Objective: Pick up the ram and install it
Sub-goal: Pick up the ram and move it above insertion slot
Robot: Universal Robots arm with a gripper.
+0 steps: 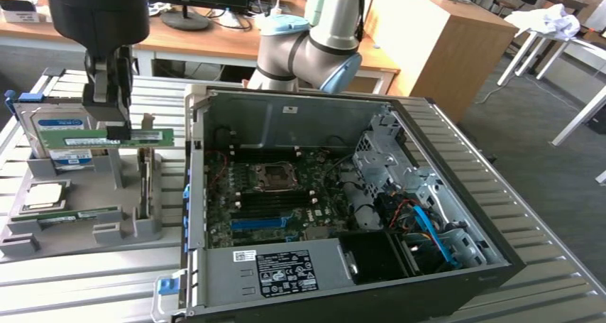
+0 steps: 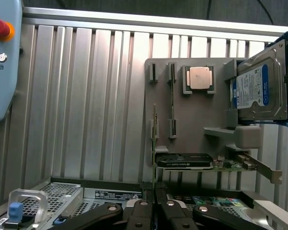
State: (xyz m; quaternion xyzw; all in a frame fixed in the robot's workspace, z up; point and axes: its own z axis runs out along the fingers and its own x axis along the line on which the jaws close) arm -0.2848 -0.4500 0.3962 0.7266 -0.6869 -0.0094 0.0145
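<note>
My claw (image 1: pixel 118 131) is clamped on the ram (image 1: pixel 71 140), pinching the thin green stick near its middle so it hangs level and lengthwise above the grey holder (image 1: pixel 95 234) on the table (image 1: pixel 85 280), just in front of the hard drive (image 1: pixel 55 121). In the wrist view I see the ram edge-on (image 2: pixel 154 158) running out from between my fingertips (image 2: pixel 140 211). The grip is on a narrow, slick board, so I judge that any knock could twist it in my jaws. The upright card (image 1: pixel 147 174) stands close below one end, and the near wall of the open computer case (image 1: pixel 194 195) lies between me and the motherboard (image 1: pixel 274 195); clipping either would skew the stick. A skewed stick would meet its slot crooked, and pressing then could bend the board or jam it half-seated.
</note>
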